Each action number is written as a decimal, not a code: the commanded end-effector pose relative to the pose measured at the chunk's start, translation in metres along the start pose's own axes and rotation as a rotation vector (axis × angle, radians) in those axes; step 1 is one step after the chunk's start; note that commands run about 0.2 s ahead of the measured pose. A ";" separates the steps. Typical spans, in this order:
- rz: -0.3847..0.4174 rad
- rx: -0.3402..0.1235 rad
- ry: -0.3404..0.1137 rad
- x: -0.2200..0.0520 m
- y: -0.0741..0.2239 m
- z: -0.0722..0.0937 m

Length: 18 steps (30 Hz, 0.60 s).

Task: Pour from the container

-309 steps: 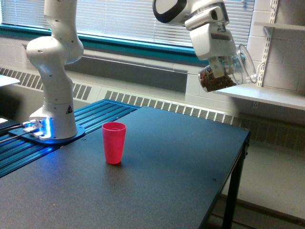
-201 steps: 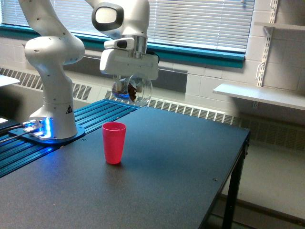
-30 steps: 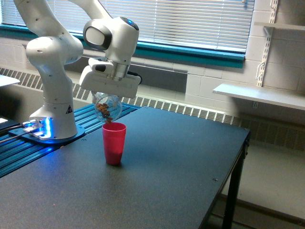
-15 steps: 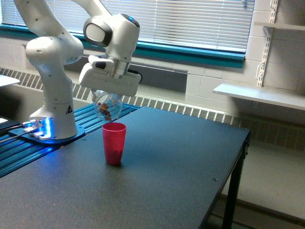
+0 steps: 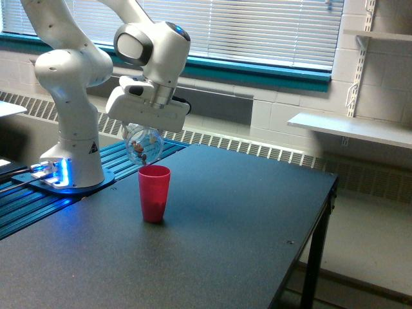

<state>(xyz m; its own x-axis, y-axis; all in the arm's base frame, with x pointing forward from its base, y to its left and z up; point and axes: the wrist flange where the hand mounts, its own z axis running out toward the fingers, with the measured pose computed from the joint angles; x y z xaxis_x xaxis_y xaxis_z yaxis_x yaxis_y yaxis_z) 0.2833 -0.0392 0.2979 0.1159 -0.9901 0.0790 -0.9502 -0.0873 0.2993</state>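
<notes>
The container (image 5: 143, 145), a clear rounded jar, hangs tilted with its mouth downward just above the rim of the red cup (image 5: 154, 193). A few brown bits remain inside the jar. My gripper (image 5: 141, 132) is shut on the container, under the white hand of the arm. The red cup stands upright on the black table (image 5: 212, 244), left of its middle. Its contents are hidden from this view.
The arm's white base (image 5: 71, 161) stands on a blue ribbed platform at the exterior view's left. A white shelf (image 5: 351, 129) juts from the wall at the right. The table's right edge (image 5: 322, 212) drops to the floor.
Since ten seconds ago the jar was carried from the upper right over to the cup and tipped. By the last second most brown bits had left the jar, which has hardly moved since.
</notes>
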 end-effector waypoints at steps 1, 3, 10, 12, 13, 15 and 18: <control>-0.032 -0.027 0.010 0.004 -0.001 -0.002; -0.037 -0.030 0.011 0.004 -0.002 -0.003; -0.070 -0.052 0.010 0.001 -0.006 -0.002; -0.077 -0.059 0.011 0.001 -0.007 -0.002; -0.079 -0.060 0.011 0.001 -0.008 -0.002; -0.084 -0.065 0.012 0.001 -0.010 -0.002; -0.089 -0.068 0.017 0.003 -0.012 -0.004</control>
<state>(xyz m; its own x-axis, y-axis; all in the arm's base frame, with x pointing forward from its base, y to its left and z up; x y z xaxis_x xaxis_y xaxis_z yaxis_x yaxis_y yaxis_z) 0.2922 -0.0417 0.2970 0.1653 -0.9837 0.0714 -0.9252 -0.1296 0.3567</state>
